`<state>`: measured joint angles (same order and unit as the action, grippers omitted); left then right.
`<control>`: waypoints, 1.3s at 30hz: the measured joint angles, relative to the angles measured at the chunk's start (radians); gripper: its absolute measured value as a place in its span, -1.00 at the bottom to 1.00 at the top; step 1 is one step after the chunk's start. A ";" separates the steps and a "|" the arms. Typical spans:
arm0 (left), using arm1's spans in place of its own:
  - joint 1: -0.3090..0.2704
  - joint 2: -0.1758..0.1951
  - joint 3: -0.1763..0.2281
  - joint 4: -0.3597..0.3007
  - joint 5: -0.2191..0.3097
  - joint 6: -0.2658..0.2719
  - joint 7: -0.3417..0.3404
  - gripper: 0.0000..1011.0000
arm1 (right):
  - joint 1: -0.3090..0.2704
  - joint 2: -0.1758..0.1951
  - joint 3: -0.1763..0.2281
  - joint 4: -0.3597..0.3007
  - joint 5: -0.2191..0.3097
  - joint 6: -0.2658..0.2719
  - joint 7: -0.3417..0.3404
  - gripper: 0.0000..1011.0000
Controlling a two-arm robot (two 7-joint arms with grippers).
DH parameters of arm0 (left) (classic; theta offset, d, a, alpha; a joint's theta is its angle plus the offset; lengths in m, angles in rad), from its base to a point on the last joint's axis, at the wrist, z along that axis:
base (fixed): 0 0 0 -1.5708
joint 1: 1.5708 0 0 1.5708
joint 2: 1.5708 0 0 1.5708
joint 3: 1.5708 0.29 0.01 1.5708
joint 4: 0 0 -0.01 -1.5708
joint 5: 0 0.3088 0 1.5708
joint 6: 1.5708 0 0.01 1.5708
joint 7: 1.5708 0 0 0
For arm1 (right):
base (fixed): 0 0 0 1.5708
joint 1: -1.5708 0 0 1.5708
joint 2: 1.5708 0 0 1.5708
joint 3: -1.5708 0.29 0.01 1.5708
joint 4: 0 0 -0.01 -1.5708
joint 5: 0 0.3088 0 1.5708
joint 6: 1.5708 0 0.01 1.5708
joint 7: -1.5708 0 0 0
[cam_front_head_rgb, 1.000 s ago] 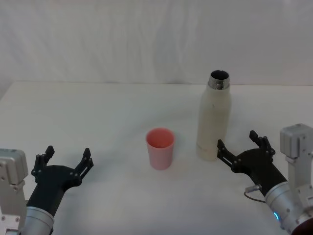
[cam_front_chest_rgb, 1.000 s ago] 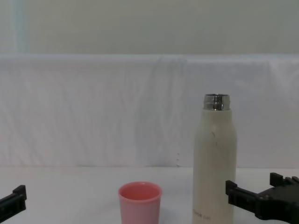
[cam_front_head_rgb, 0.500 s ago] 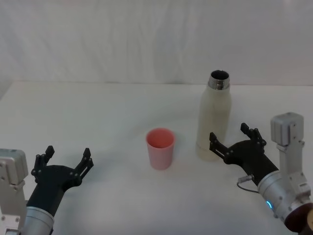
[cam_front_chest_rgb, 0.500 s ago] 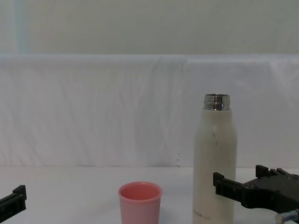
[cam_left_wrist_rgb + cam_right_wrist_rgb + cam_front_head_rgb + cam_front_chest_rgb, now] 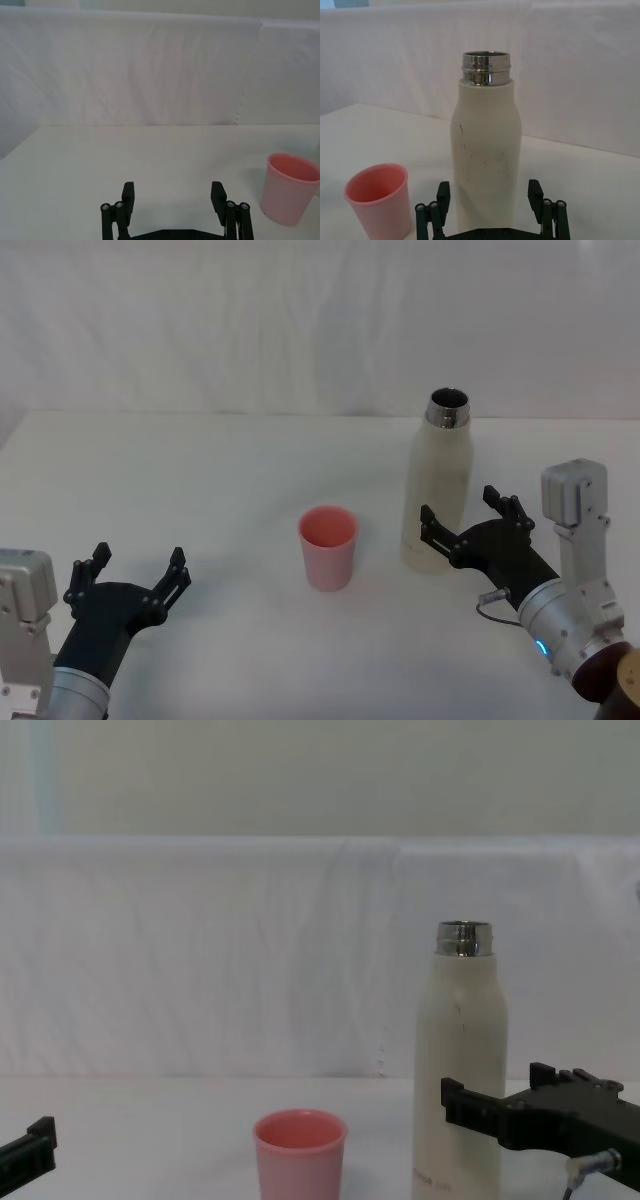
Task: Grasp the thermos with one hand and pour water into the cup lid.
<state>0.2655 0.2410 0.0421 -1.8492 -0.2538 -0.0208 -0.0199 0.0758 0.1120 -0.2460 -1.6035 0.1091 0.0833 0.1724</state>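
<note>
cream bottle flanked by the open right hand

cream-white, tall and cylindrical, the thermos [image 5: 438,489] stands upright on the white table [image 5: 220,490], right of centre, with rounded shoulders and a shiny ribbed steel neck left uncapped. the head view looks down into its dark mouth; the chest view sees it side-on and shows small dark lettering near its base [image 5: 432,1183]. the right wrist view adds fine dark scuffs on the matte body [image 5: 486,165].

left of the thermos and apart from it stands the cup lid [image 5: 327,544], a small salmon-pink plastic cup, slightly tapered with a rolled rim, upright and mouth up. from above, its inside looks plain pink.

the right hand [image 5: 468,524], black and angular with jointed fingers, is spread wide at the lower part of the thermos. in the right wrist view its two fingertips [image 5: 443,192] stand either side of the bottle body with a sliver of gap on each side; contact cannot be told. the chest view shows one finger crossing in front of the bottle.

the left hand [image 5: 132,569] hovers low over the table's near left, fingers wide apart and holding nothing; its wrist view shows the pink cup off to one side [image 5: 291,187].
</note>
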 joint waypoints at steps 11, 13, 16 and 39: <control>0.000 0.000 0.000 0.000 0.000 0.000 0.000 0.98 | 0.017 -0.006 -0.004 0.012 0.000 0.008 -0.002 0.98; 0.000 0.000 0.000 0.000 0.000 0.000 0.000 0.98 | 0.020 -0.008 -0.004 0.013 0.000 0.009 -0.002 0.98; 0.000 0.000 0.000 0.000 0.000 0.000 0.000 0.98 | 0.025 -0.010 -0.005 0.017 0.001 0.011 -0.004 0.98; 0.000 0.000 0.000 0.000 0.000 0.000 0.000 0.98 | 0.059 -0.020 -0.006 0.056 0.004 0.021 -0.011 0.98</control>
<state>0.2655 0.2410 0.0421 -1.8492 -0.2538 -0.0208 -0.0199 0.1344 0.0915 -0.2519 -1.5479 0.1130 0.1042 0.1613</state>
